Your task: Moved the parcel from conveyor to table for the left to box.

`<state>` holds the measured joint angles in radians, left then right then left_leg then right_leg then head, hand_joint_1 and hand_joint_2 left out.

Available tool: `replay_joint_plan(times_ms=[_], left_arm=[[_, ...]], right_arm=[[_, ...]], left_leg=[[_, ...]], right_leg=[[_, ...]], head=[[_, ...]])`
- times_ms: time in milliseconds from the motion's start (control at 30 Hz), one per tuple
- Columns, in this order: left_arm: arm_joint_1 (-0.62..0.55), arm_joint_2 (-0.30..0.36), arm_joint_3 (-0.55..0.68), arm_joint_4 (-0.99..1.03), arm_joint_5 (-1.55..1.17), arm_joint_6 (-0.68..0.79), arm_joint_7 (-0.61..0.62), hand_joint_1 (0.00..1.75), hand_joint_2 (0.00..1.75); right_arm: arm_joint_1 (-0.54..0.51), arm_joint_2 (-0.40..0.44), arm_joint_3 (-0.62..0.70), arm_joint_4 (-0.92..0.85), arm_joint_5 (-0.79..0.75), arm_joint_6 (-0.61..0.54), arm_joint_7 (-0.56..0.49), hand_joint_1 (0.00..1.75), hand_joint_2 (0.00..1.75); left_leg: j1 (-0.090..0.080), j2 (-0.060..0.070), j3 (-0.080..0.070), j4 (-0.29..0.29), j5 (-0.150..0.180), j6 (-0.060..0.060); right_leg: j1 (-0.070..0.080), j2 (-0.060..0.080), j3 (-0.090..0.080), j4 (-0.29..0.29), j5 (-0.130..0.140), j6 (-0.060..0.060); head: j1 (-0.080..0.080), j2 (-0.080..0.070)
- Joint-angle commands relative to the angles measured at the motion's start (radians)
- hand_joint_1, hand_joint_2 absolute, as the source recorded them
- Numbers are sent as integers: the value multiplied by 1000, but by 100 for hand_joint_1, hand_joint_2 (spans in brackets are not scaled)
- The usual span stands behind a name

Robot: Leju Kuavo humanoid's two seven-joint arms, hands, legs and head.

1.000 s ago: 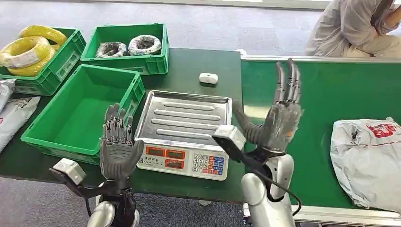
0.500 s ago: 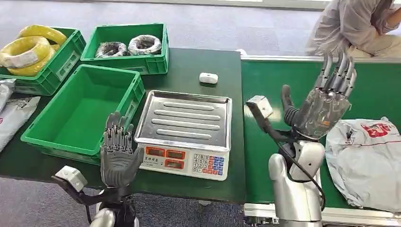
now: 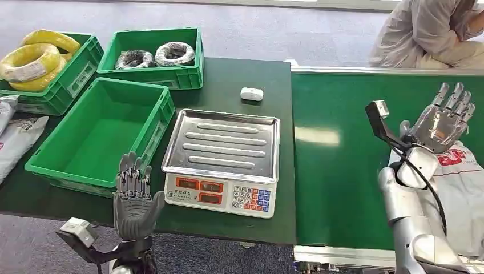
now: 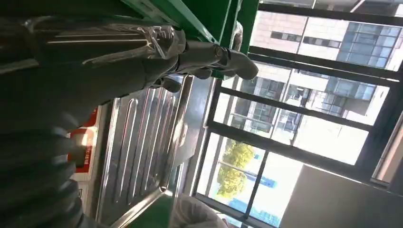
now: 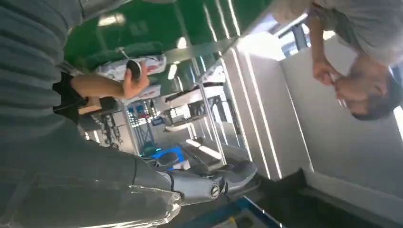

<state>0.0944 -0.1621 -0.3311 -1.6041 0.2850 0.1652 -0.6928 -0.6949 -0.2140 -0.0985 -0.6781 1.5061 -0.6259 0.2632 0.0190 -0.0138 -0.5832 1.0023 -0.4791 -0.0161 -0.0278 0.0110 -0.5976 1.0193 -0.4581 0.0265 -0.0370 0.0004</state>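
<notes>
A grey plastic parcel [image 3: 465, 188] with red print lies on the green conveyor belt [image 3: 337, 148] at the right edge. My right hand [image 3: 442, 117] hangs above its far-left part, fingers spread and holding nothing; my right arm covers part of the bag. My left hand [image 3: 132, 200] is raised at the table's front edge, just before the empty green box [image 3: 94, 134], fingers straight and apart, empty. The left wrist view looks past the left hand's fingers [image 4: 204, 54] at the scale tray [image 4: 138, 156].
A weighing scale [image 3: 221, 160] with a steel tray stands mid-table. Two green crates at the back hold yellow coils [image 3: 37, 57] and wrapped rolls [image 3: 154, 56]. A small white device [image 3: 251, 94] lies behind the scale. Grey bags [image 3: 14, 137] lie at the left. A person [image 3: 428, 34] sits beyond the belt.
My right hand has swung from beside the scale rightward across the belt to above the parcel. My left hand has sunk slightly toward the table's front edge.
</notes>
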Motion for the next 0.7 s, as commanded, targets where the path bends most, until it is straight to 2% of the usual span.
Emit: replay_joint_plan(times_ms=[33,100,267,533,600,700], left_arm=[[16,61,1,29,6,22,-5,0,175],[18,61,6,32,-5,29,-5,0,175],[31,60,22,35,-20,25,-5,0,175],[31,60,23,36,-20,25,-5,0,175],[25,62,24,46,-20,20,-5,0,175],[11,73,33,72,-16,5,-5,0,175]], right_arm=[[-87,20,-192,318,-117,337,-137,0,175],[-72,34,-223,317,-168,414,-205,0,175],[-33,38,-236,319,-202,527,-261,0,175],[-34,35,-236,319,-203,531,-262,0,175],[-34,27,-245,331,-223,606,-273,0,175],[-18,10,-275,353,-298,751,-381,0,175]], left_leg=[[0,2,4,-3,0,1],[0,1,3,-2,0,1],[0,3,4,-4,0,1],[0,2,2,-2,0,1],[0,2,2,-2,0,1],[0,0,3,-3,0,1]], right_leg=[[0,0,4,-3,0,-2],[0,0,3,-2,0,-2],[1,1,4,-3,0,-3],[0,1,1,-1,0,-2],[0,1,2,-2,0,-2],[0,-1,3,-3,0,-3]], head=[[0,0],[0,0],[0,0],[0,0],[0,0],[0,0]])
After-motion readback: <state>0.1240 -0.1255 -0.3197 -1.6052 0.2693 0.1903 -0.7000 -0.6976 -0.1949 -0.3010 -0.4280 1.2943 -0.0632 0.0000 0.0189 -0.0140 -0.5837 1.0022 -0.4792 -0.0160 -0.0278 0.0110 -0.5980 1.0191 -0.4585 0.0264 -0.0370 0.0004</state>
